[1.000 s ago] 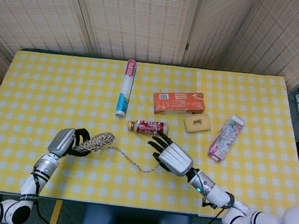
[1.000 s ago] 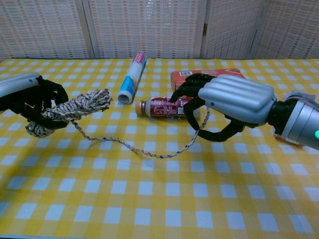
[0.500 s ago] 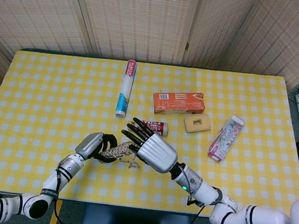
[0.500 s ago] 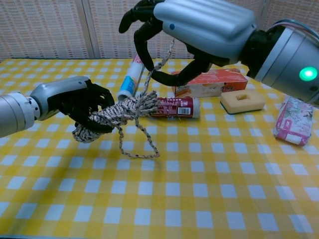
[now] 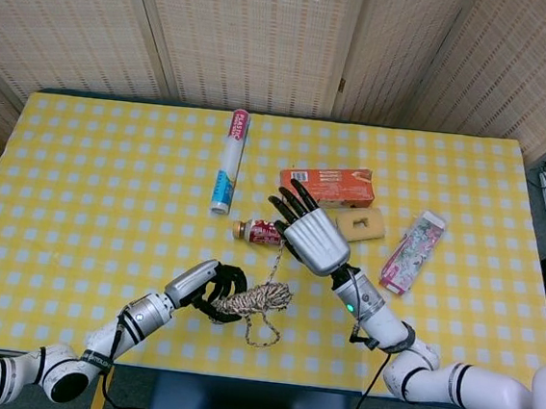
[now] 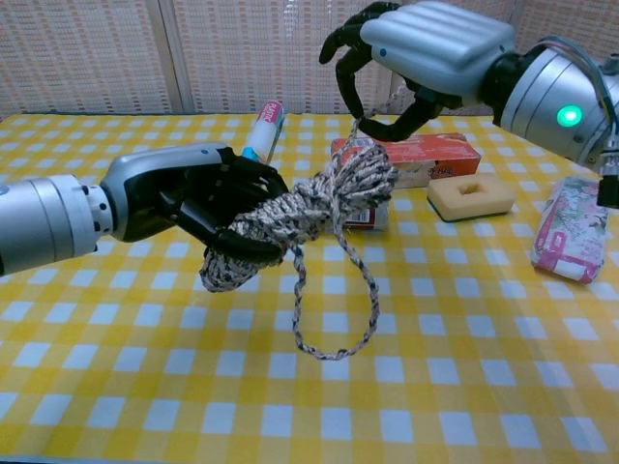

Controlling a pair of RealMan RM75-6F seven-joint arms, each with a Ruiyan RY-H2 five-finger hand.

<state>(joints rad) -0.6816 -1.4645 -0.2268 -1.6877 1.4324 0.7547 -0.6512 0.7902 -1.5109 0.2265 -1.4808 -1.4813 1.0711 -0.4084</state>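
the left hand [image 6: 198, 208] gripped the rope bundle [image 6: 305, 213] above the table's near edge while the right hand [image 6: 426, 53] pinched its free strand, the rope looking light, soft and floppy, best taken around its wound middle.

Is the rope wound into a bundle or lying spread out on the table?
Mostly wound: the left hand grips a thick rope bundle above the table, one loose loop hanging below; a strand runs up to the right hand.
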